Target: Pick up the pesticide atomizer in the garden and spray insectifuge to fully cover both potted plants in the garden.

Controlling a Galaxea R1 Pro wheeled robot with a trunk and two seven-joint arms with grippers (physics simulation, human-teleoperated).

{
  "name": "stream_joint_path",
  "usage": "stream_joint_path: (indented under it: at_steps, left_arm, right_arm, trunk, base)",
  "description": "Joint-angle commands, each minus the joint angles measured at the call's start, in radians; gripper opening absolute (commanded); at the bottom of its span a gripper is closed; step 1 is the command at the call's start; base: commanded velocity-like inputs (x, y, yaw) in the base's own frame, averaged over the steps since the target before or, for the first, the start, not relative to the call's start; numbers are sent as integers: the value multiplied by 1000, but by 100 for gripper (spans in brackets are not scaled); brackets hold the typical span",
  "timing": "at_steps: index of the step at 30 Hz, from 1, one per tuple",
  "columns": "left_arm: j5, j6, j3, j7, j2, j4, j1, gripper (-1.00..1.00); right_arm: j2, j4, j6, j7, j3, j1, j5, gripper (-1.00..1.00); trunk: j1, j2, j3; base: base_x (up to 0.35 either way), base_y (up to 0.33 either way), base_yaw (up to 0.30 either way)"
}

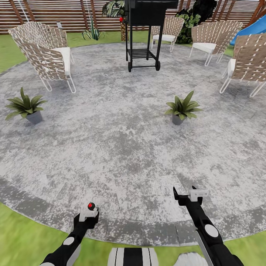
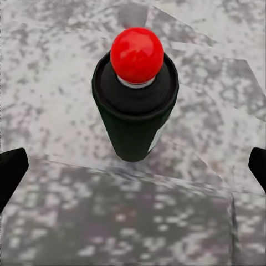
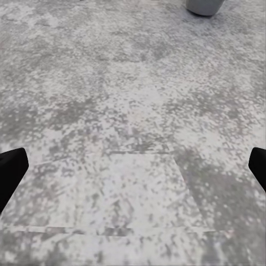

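The pesticide atomizer (image 2: pixel 136 105) stands upright on the stone patio (image 1: pixel 122 147), a dark bottle with a round red cap. It sits just ahead of my left gripper (image 2: pixel 133 169), whose fingers are open wide on either side without touching it. From the head view the atomizer's red cap (image 1: pixel 91 205) shows at the tip of the left gripper (image 1: pixel 86 218). My right gripper (image 1: pixel 184 197) hangs open over bare stone. Two potted plants stand farther out, one at the left (image 1: pixel 26 105) and one right of centre (image 1: pixel 183 107). Insectifuge specks are out of view.
A black grill on wheels (image 1: pixel 144 33) stands at the back of the patio. Woven chairs ring it at the left (image 1: pixel 48 55) and right (image 1: pixel 247 62). Lawn (image 1: pixel 22 240) borders the near patio edge, and a slatted fence (image 1: pixel 55 14) closes the back.
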Motion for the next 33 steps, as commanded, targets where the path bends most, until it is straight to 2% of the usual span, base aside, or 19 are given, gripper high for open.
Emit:
stream_joint_path:
  at_steps: [1,7,33]
  left_arm:
    - [0,-3,2,-2,0,1,0,100]
    - [0,-4,2,-2,0,1,0,100]
    - [0,-6,2,-2,3,1,0,100]
  right_arm:
    - [0,0,-3,0,0,0,0,100]
    - [0,-1,-3,0,0,0,1,100]
    - [0,-1,-3,0,0,0,0,100]
  trunk:
    - [0,0,-1]
    - [0,0,-1]
    - [0,0,-1]
  base:
    - [94,0,0]
    - [127,0,0]
    - [14,0,0]
